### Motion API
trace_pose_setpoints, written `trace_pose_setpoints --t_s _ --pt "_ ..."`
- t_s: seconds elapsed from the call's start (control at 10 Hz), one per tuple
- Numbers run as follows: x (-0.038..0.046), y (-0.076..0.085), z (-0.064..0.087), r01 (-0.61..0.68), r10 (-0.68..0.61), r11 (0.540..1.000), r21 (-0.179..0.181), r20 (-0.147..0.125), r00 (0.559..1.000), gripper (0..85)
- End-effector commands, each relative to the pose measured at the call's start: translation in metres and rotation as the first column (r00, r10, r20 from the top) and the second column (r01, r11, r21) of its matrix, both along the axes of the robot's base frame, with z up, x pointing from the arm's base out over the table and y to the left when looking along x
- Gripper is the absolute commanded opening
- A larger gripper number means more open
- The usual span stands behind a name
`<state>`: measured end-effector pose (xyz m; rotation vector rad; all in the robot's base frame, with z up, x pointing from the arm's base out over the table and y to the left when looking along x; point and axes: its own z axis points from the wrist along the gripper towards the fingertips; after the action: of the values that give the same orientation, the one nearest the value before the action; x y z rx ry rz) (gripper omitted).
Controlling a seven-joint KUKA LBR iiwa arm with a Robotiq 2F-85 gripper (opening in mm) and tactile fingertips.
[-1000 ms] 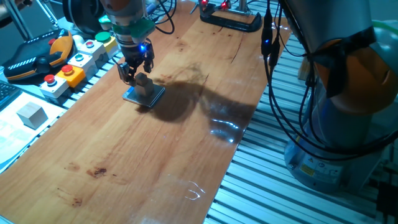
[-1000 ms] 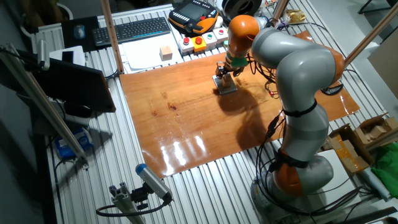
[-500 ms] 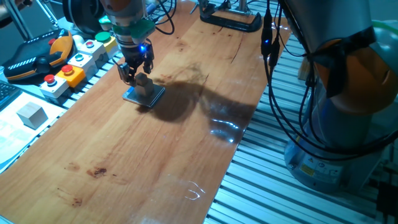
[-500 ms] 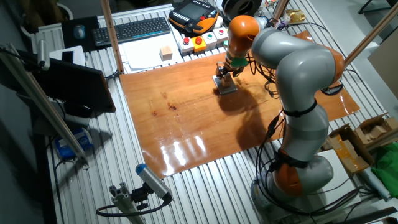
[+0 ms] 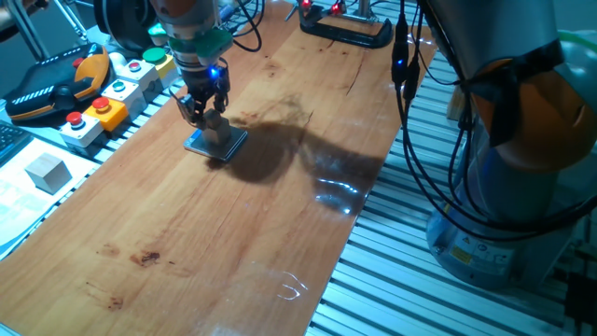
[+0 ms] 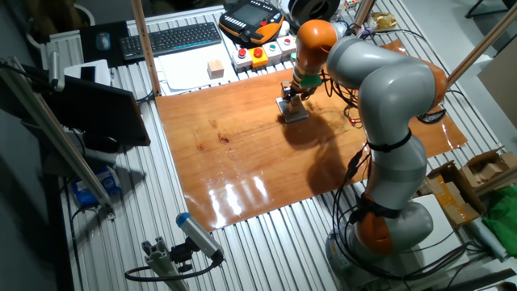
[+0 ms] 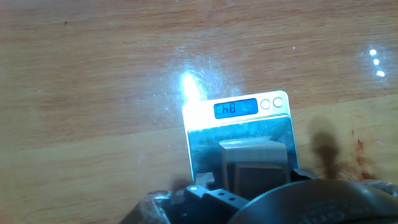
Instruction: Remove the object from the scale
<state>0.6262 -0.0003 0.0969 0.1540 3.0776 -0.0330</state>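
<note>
The scale [image 5: 207, 146] is a thin square pad lying on the wooden table top near the button boxes. A small grey block [image 5: 217, 128] stands on it. My gripper [image 5: 208, 105] hangs just above and slightly behind the block, fingers spread and empty. The other fixed view shows the gripper [image 6: 291, 91] over the block [image 6: 290, 103] and the scale [image 6: 296, 113]. In the hand view the scale [image 7: 201, 144] has a lit blue display [image 7: 236, 109] and a shiny plate, and the block [image 7: 254, 163] sits at its near end. Parts of the fingers show there.
Button boxes [image 5: 93, 116] and a black and orange pendant [image 5: 51, 86] line the table's left edge. A grey cube [image 5: 47, 172] sits on paper at the left. A black clamp [image 5: 345, 31] is at the back. A keyboard [image 6: 171, 39] and a wooden cube [image 6: 215, 69] lie beyond the table.
My gripper has stayed in place. The block and scale have not moved.
</note>
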Motion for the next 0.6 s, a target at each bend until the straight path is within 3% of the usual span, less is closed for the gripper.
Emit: trace_pose_setpoints --t_s 0.0,0.3,0.4,0.5 --pt "0.0 0.0 -0.0002 -0.005 0.005 1.0 -0.002 -0.002 1.0 53.3" --pt "-0.0005 -0.0006 0.0017 -0.014 0.014 1.0 -0.005 -0.008 1.0 41.3" --pt "-0.0007 -0.0006 0.0035 -0.02 0.02 1.0 -0.006 -0.013 1.0 31.0" --pt "-0.0012 -0.0005 0.0051 -0.026 0.026 1.0 -0.004 -0.016 1.0 15.0"
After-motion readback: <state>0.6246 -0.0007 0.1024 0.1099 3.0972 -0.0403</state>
